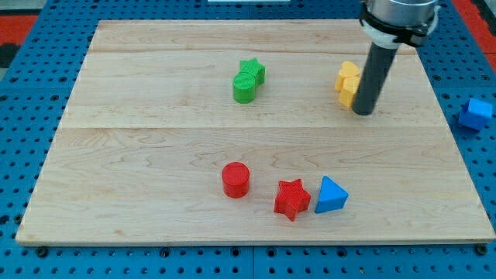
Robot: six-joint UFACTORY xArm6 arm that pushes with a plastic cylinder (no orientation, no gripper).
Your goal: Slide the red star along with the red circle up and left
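a pale wooden board (155, 155) lies on a blue pegboard surface. i have no claw to open or close, only a straight dark rod; my tip (362, 112) rests on the board near the view's upper right, just beside a yellow block (347, 82) whose shape is partly hidden behind the rod, so i cannot tell whether the two touch.

the red star (292, 198) sits near the view's bottom, a little right of centre. the red circle (235, 180), a short upright cylinder, stands near it on the view's left and slightly higher, with a small gap between them. a blue triangle (331, 194) sits just beside the star on the view's right, perhaps touching it. a green block (248, 80), apparently two pieces pressed together, lies near the view's top centre. another blue block (476, 113) rests off the board at the right edge.

both red blocks look small, rigid and light, likely to slide easily on smooth wood. the star's points may make it spin if pushed off-centre, so the push probably belongs on its lower right side, aimed through its middle toward the circle.
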